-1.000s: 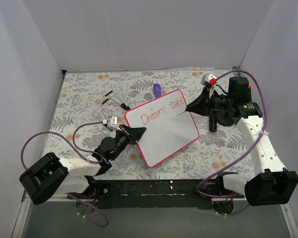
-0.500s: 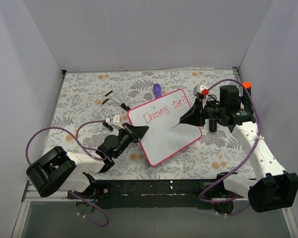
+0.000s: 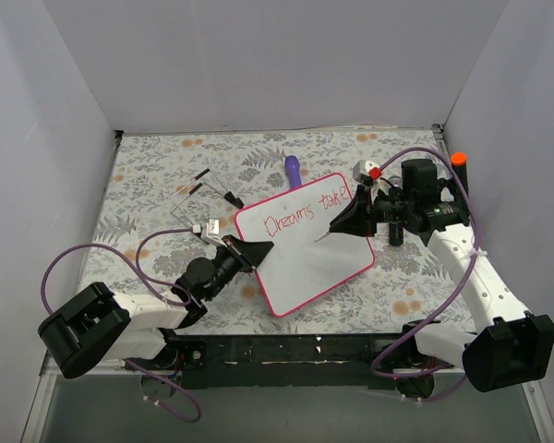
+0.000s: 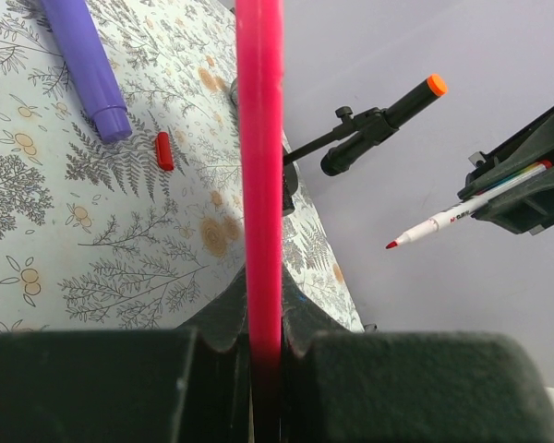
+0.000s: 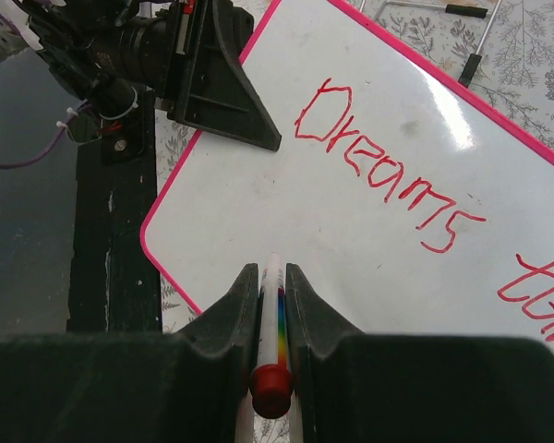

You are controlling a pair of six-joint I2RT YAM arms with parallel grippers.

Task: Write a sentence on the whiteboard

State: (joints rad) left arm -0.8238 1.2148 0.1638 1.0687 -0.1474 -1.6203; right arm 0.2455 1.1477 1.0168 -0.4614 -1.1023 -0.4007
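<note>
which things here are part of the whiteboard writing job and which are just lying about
In use: whiteboard, its frame clamped in left tool; red sentence; marker in right tool.
Lying about: purple stick; small red cap; wire stand.

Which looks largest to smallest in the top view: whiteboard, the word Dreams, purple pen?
1. Whiteboard
2. Dreams
3. Purple pen, though the board's edge may hide part of it.

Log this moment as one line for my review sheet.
left gripper: shut on whiteboard edge | right gripper: shut on marker, tip off board | sentence: "Dreams take" so far
</note>
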